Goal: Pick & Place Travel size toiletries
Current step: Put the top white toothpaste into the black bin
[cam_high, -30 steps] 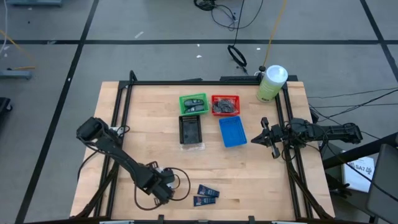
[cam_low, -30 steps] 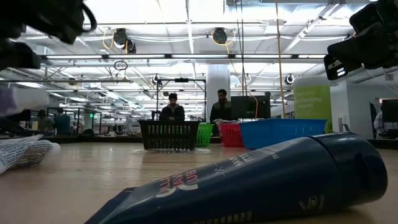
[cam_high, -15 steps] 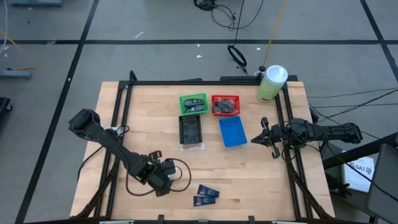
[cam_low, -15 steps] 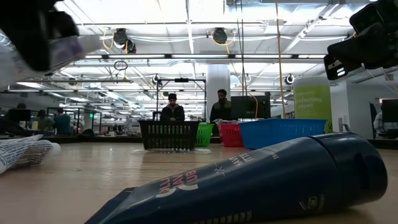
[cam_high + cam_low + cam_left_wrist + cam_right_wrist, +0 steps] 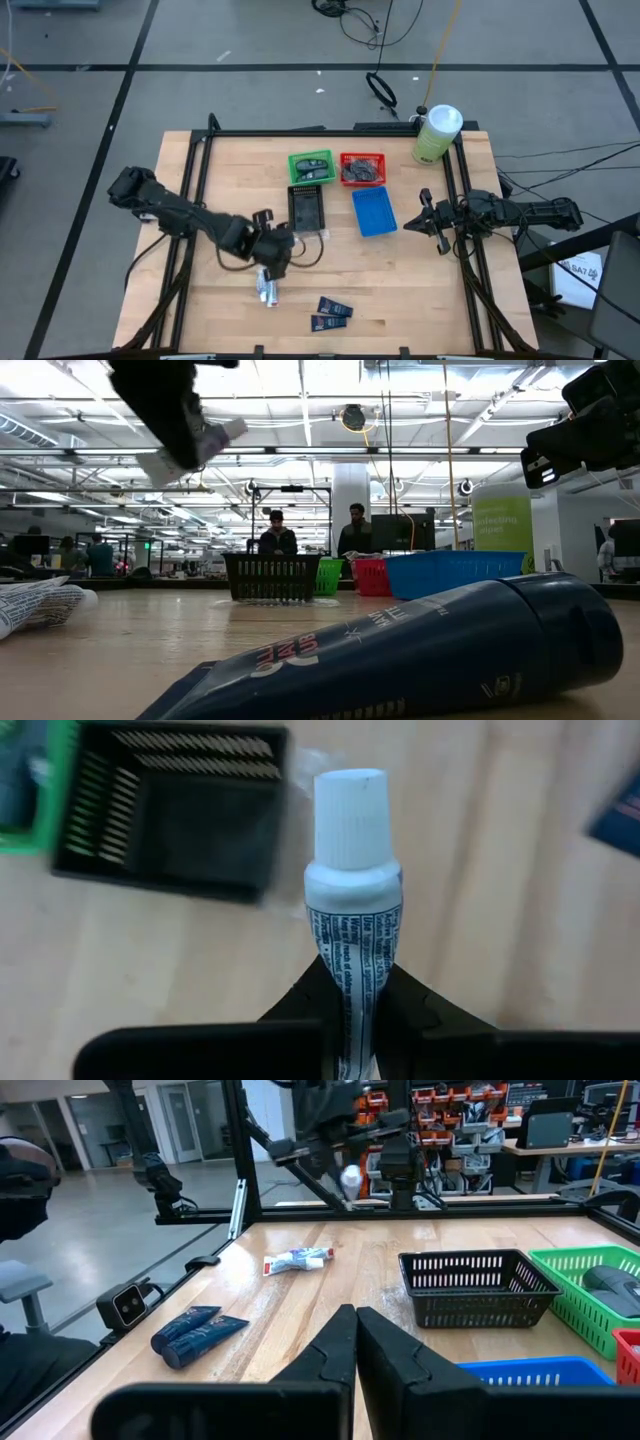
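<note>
Left hand (image 5: 352, 1010) pinching the mini tube (image 5: 352, 910), cap forward, near the black bin (image 5: 170, 815). Centre over its opening, lower, then release. Right hand (image 5: 355, 1342) parked, fingers pressed together.

Pale wood-grain table (image 5: 420, 290) – matt; white tube (image 5: 352, 910) of smooth plastic, ribbed cap.
</note>
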You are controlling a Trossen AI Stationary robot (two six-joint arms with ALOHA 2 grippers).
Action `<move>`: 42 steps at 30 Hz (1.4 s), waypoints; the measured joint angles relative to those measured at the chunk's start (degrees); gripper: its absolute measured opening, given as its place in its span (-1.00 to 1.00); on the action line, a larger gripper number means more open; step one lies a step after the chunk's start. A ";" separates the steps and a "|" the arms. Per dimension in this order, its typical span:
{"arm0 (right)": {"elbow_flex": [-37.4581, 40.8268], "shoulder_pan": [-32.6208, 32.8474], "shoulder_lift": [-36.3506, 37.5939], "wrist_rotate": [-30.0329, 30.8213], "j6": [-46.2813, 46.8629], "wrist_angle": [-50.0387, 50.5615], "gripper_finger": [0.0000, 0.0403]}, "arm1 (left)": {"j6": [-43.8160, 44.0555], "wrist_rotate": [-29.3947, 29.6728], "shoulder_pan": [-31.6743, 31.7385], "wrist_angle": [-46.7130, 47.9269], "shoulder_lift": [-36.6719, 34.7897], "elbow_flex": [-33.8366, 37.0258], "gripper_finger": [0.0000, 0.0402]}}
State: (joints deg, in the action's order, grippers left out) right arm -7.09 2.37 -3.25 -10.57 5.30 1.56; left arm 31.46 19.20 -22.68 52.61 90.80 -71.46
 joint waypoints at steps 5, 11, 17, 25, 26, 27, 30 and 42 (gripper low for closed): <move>0.00 -0.02 0.00 0.02 0.00 0.02 -0.98 | -5.93 0.42 5.56 -2.07 0.09 0.00 -0.89; 0.00 0.00 0.02 0.01 0.00 0.00 -0.98 | -12.86 0.42 12.12 -10.06 0.09 0.00 -0.95; 0.00 -0.01 0.02 0.01 0.00 0.00 -0.98 | -14.85 0.40 17.68 -15.51 0.09 0.00 -0.81; 0.00 -0.02 0.02 0.00 0.00 0.00 -0.98 | -8.38 0.31 22.42 -15.73 0.35 0.00 -0.86; 0.00 -0.01 0.00 0.00 0.00 0.00 -0.98 | -7.14 0.24 22.78 -15.66 0.40 0.00 -0.88; 0.00 0.00 0.00 0.00 0.00 0.00 -0.98 | -6.09 0.17 23.00 -15.64 0.42 0.00 -0.90; 0.00 0.00 0.00 0.02 0.00 0.00 -0.98 | -3.74 -0.55 23.53 -15.67 0.42 0.00 -0.93; 0.00 -0.01 0.00 0.00 0.00 0.01 -0.98 | 0.85 -1.11 23.52 -16.11 3.04 0.02 -0.80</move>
State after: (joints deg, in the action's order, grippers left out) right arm -7.09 2.36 -3.25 -10.57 5.30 1.58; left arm 32.32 18.09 0.84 36.50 93.85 -71.44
